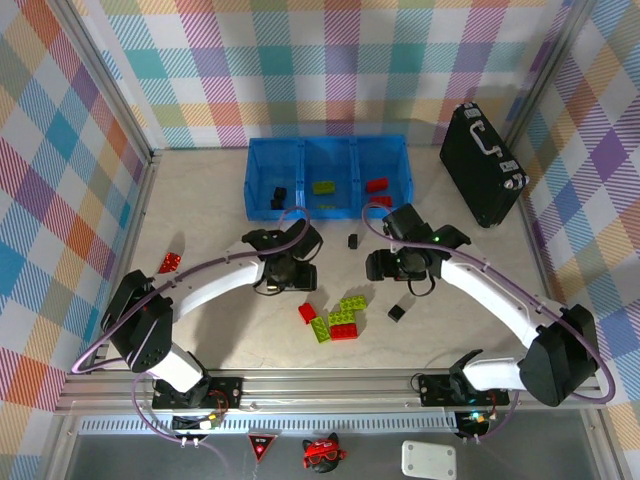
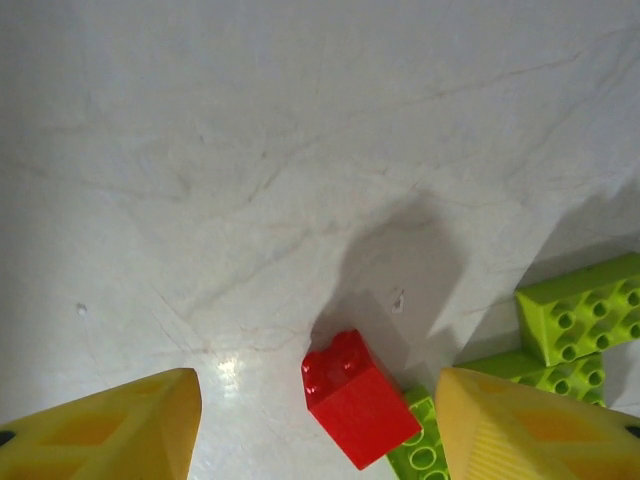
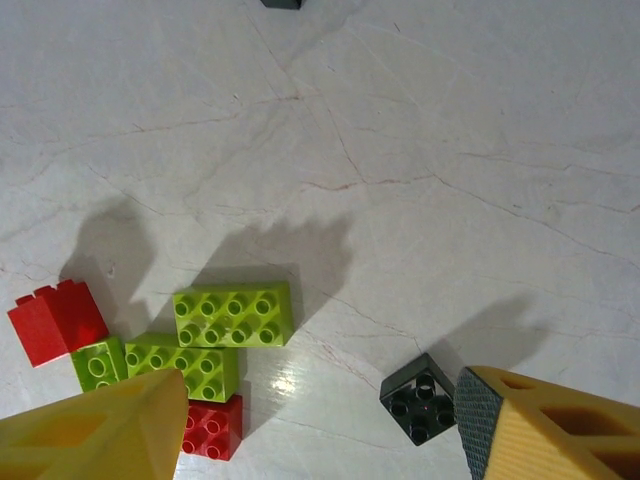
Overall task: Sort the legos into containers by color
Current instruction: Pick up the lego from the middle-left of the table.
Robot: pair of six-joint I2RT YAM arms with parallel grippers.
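Pale tabletop (image 3: 450, 120) — black lego (image 3: 281, 3) cropped at top edge.

The left arm (image 1: 215, 278) and the right arm (image 1: 500, 305) each have white tubular links between bulky black joint housings. A purple cable (image 1: 100, 350) loops along each arm from base to wrist. Small green lights (image 1: 476, 418) glow at the bases. The left fingers (image 2: 110, 425) are yellow wedges with recessed panels. One right finger (image 3: 478, 415) has a dark grey textured face.
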